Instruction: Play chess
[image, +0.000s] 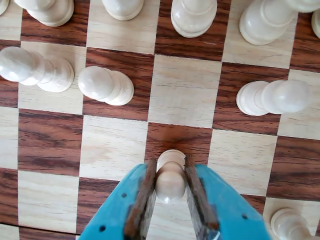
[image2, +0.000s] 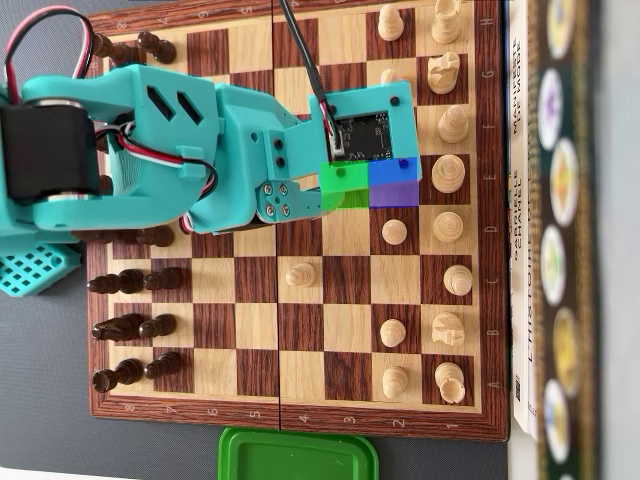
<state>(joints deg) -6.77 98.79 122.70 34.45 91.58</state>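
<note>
In the wrist view my blue gripper (image: 170, 163) comes in from the bottom edge, its brown pads (image: 145, 192) shut on the head of a white pawn (image: 170, 181). The pawn's base sits over a dark square of the wooden chessboard (image: 112, 147); I cannot tell whether it touches. In the overhead view the teal arm (image2: 200, 140) reaches from the left across the board (image2: 290, 405). The wrist circuit board (image2: 365, 135) hides the jaws and the held pawn.
White pawns (image: 105, 85) (image: 272, 97) and taller white pieces (image: 193, 17) stand ahead of the gripper. Overhead, white pieces (image2: 447, 226) line the right side and black pieces (image2: 130, 282) the left. One white pawn (image2: 300, 274) stands advanced. A green lid (image2: 297, 455) lies below and a box (image2: 560, 240) is on the right.
</note>
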